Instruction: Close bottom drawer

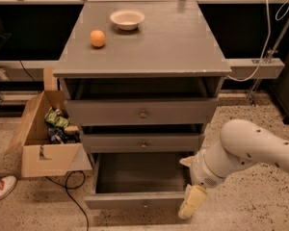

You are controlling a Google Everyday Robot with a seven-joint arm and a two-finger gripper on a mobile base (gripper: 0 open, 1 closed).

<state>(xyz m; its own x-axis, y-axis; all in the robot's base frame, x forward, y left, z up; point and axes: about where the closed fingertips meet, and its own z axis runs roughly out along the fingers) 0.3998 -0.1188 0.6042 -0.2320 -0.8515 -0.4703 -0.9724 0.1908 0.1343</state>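
The grey cabinet [144,52] has three drawers. The bottom drawer [139,200] is pulled far out, empty inside, with a slim front panel and a tiny knob [145,206]. My gripper [191,202] hangs on the white arm at the drawer's front right corner, level with the front panel and close to it; whether it touches the panel is unclear. The middle drawer [142,142] and the top drawer [142,112] stick out slightly.
An orange [98,38] and a white bowl [127,19] sit on the cabinet top. An open cardboard box [43,136] with packets stands on the floor to the left, with a black cable [70,196] beside it. A shoe [1,188] is at the far left.
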